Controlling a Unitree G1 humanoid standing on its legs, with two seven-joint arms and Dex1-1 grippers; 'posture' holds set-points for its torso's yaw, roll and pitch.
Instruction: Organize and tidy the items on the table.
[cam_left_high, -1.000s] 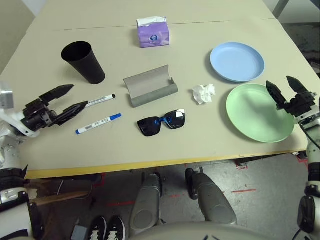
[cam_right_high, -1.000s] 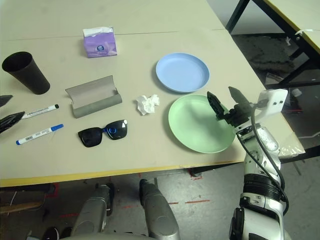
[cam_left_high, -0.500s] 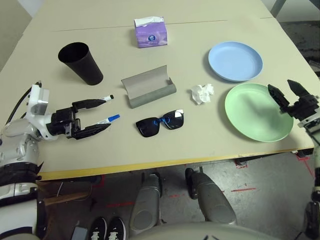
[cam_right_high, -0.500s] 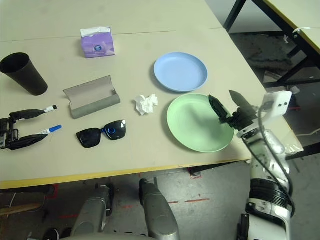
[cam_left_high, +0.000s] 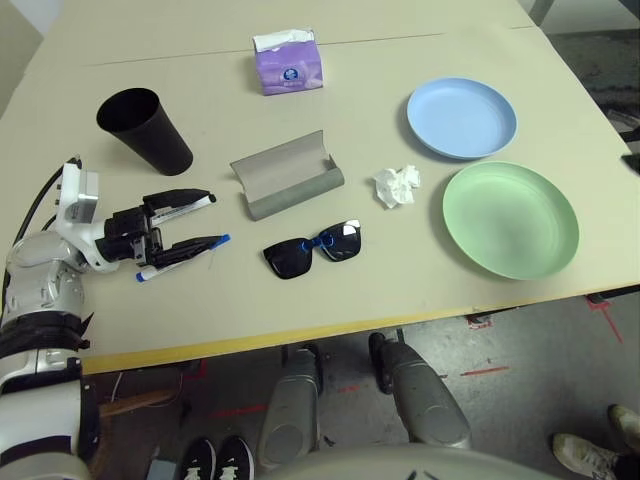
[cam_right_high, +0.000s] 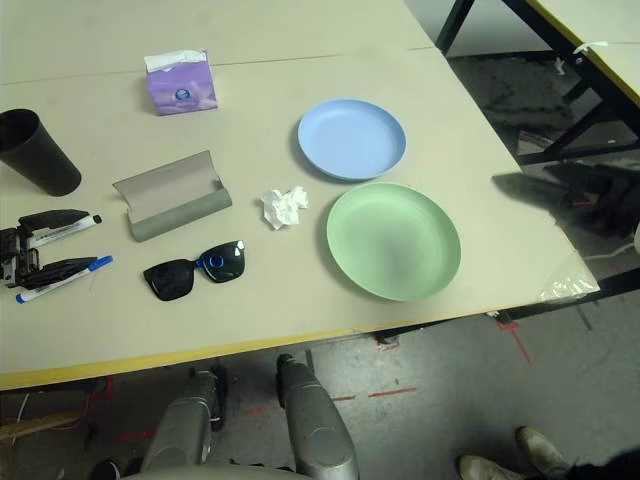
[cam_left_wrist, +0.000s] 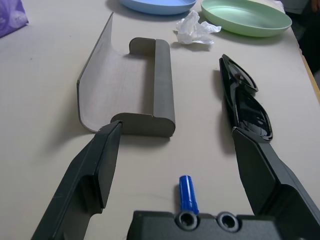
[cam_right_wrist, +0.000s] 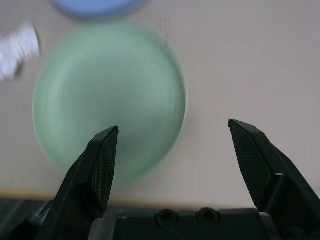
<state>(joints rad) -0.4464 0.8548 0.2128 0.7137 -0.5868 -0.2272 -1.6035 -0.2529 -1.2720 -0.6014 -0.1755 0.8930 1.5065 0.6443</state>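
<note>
My left gripper lies open on the table at the left. Its fingers rest along two white markers, the black-capped one and the blue-capped one. The blue cap shows between the fingers. Just beyond them lie the open grey glasses case and the black sunglasses. A crumpled tissue sits right of the case. My right gripper hangs open and empty above the green plate and the table's right side. The pale blue plate lies behind the green one.
A black cup stands upright at the back left, close to my left arm. A purple tissue box sits at the back centre by the seam. The yellow front edge runs below the sunglasses.
My left gripper has swung in low over the two markers, its fingers now lying along them. My right arm has lifted higher and moved out of the left eye's view.
</note>
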